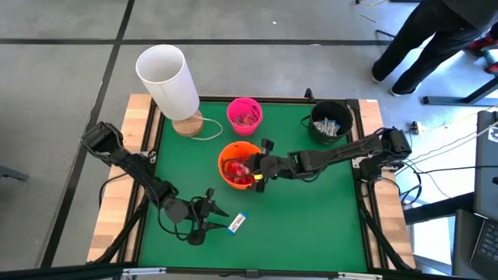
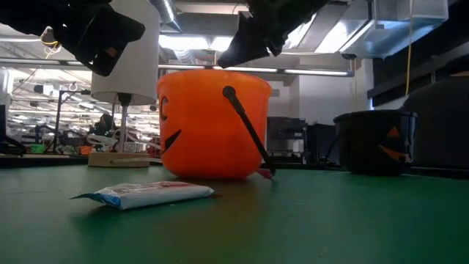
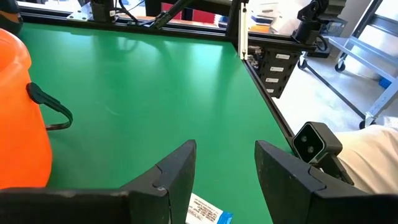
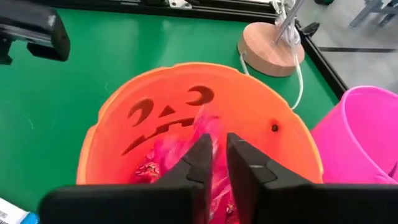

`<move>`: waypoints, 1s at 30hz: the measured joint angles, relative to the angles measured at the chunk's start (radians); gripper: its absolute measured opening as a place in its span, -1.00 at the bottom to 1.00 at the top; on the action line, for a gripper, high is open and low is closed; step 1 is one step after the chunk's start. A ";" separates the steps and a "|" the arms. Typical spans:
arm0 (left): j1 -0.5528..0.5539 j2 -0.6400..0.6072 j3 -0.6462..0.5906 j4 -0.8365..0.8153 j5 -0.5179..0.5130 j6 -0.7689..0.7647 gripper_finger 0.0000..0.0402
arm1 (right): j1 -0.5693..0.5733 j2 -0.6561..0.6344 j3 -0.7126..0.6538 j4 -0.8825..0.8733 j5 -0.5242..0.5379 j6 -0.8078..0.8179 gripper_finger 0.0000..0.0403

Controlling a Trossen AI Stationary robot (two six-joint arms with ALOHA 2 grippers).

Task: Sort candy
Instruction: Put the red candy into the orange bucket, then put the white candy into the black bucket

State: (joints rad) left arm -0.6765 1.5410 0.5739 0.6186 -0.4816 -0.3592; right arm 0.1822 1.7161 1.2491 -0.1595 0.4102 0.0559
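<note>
From above, the green table carries 3 buckets: an orange bucket near the middle with red candy inside, a pink bucket just behind it, and a black bucket toward the right. The right gripper hangs over the orange bucket's rim. The left gripper hovers above the table beside a blue-and-white wrapped candy. A white lamp stands at the back left.

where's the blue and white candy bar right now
In the high view the blue and white candy bar lies flat on the green table, near the front edge, just right of the left claw and in front of the orange bucket.
</note>
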 joint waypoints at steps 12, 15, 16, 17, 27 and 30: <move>-0.001 0.000 0.000 -0.006 0.048 0.088 -0.21 | 0.043 -0.069 0.000 -0.033 0.031 0.015 -0.28; -0.018 0.007 0.000 -0.013 0.076 0.166 -0.21 | 0.088 -0.112 0.001 -0.032 0.052 0.008 -0.29; -0.025 0.015 0.000 -0.016 0.080 0.193 -0.21 | 0.104 -0.126 0.001 -0.031 0.059 -0.002 -0.30; -0.034 0.023 0.000 -0.021 0.080 0.221 -0.21 | 0.121 -0.137 0.001 -0.030 0.071 -0.008 -0.31; -0.070 0.231 0.277 -0.346 0.062 0.412 -0.21 | 0.241 -0.172 0.001 -0.038 0.208 -0.012 -0.34; -0.068 0.285 0.358 -0.429 0.045 0.455 -0.21 | 0.253 -0.171 0.001 -0.055 0.228 -0.012 -0.34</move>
State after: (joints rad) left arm -0.7444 1.8261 0.9319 0.1896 -0.4365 0.0960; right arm 0.4347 1.5448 1.2503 -0.2144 0.6379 0.0436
